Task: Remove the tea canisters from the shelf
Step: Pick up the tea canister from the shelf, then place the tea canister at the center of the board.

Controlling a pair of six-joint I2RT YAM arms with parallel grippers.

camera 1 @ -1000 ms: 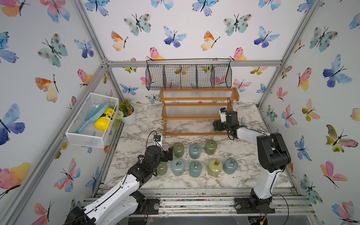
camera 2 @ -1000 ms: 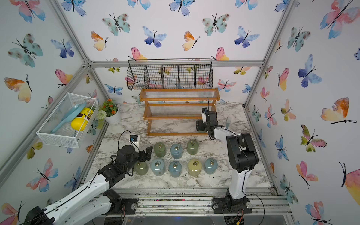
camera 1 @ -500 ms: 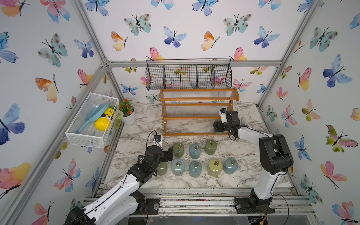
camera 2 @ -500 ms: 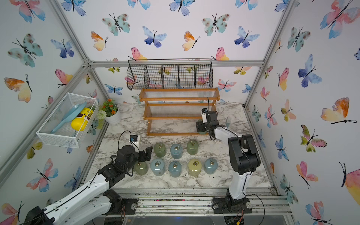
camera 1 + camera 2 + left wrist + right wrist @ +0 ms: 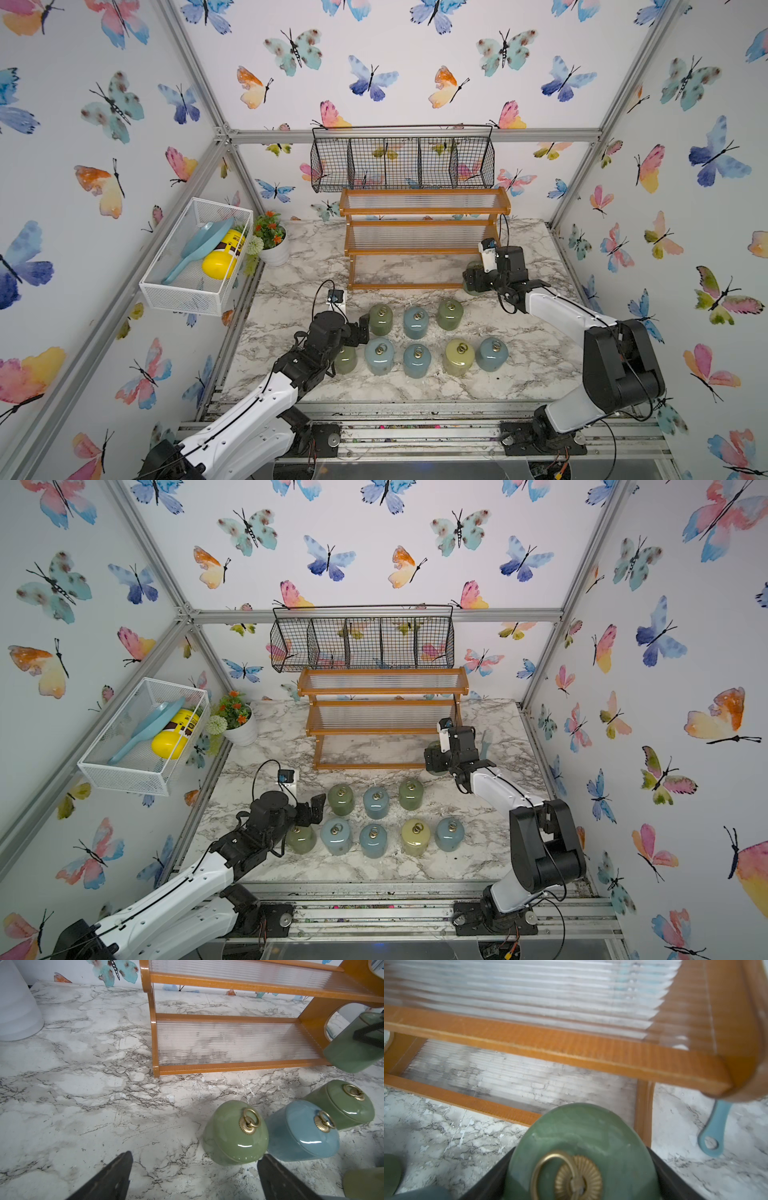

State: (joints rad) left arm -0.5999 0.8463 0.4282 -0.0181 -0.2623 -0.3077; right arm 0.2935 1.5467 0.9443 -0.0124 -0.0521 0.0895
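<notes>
Marble table (image 5: 299, 282) — carries all below.
Shelf (image 5: 415, 286), three tiers, at the table's back.
Right gripper (image 5: 580, 1159) — fingers clamped on the sides of a green canister (image 5: 579, 1126), which sits tilted between them at the right front corner of the shelf's lowest tier.
Left gripper (image 5: 193, 1176), fingers wide apart and holding nothing, hangs over the table beside the loose canisters (image 5: 415, 322): eight, upright, in two rows before the shelf.
</notes>
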